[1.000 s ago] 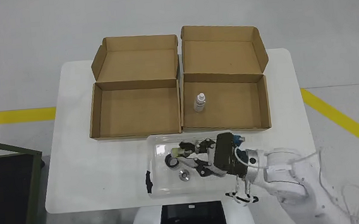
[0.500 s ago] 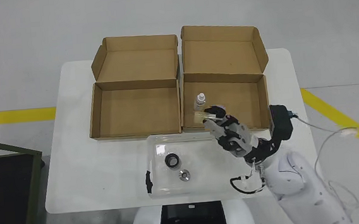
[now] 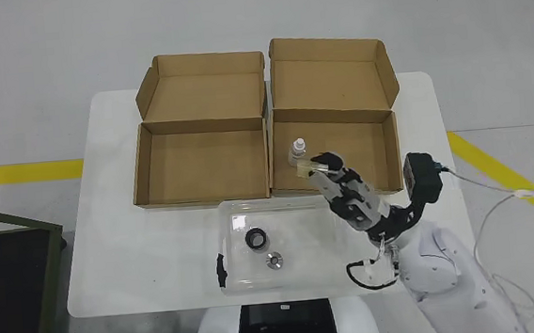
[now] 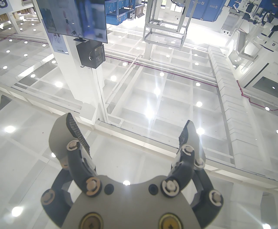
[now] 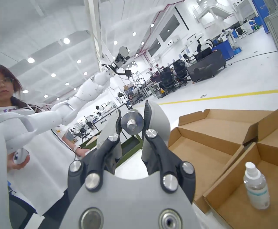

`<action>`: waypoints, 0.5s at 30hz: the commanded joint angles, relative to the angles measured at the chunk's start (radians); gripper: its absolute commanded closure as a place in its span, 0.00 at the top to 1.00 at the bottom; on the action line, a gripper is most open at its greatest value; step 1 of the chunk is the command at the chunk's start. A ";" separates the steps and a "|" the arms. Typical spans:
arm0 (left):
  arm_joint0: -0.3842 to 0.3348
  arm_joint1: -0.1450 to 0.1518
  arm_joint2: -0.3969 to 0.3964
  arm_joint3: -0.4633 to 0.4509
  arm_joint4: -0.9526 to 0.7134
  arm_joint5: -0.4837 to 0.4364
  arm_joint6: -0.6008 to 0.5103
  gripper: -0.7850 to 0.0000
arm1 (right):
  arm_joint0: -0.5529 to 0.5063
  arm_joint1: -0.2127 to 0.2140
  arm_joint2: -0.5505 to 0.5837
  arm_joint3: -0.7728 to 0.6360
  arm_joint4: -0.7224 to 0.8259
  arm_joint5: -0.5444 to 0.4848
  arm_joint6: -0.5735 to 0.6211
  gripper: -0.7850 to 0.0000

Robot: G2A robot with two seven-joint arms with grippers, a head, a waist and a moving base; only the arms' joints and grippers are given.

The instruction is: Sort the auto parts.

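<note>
While the right gripper (image 3: 312,167) clamps one metal cylinder (image 5: 132,124) at mid-frame above the right of two cardboard boxes (image 3: 365,154), beside one spray bottle (image 3: 297,151), two more parts, a bearing (image 3: 255,237) and a metal disc (image 3: 274,259), lie in the clear tray (image 3: 233,273) below centre; the left gripper (image 4: 130,130) gapes open.

1. Counter (image 3: 112,235): a left box (image 3: 201,167) and a right box (image 3: 360,154) are set side by side on the far half, touching.
2. Right box: a bottle (image 3: 297,151) is stood upright by its left wall.
3. Tray (image 3: 232,264): placed before the boxes, at the near edge; a ring part (image 3: 256,237) and a round part (image 3: 274,259) are kept in its left half, apart.
4. Right gripper (image 3: 316,165): located above the right box, just beside the bottle, with a cylinder part (image 5: 131,123) clamped.
</note>
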 commanded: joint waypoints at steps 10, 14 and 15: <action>0.000 0.000 0.000 0.000 0.000 0.000 0.000 1.00 | 0.018 0.001 0.021 -0.007 -0.266 0.279 0.208 0.00; 0.000 0.000 0.000 0.000 0.000 0.000 0.000 1.00 | 0.032 0.003 0.033 -0.016 -0.390 0.366 0.289 0.00; 0.000 0.000 0.000 0.000 0.000 0.000 0.000 1.00 | 0.035 0.003 0.033 -0.016 -0.406 0.383 0.307 0.00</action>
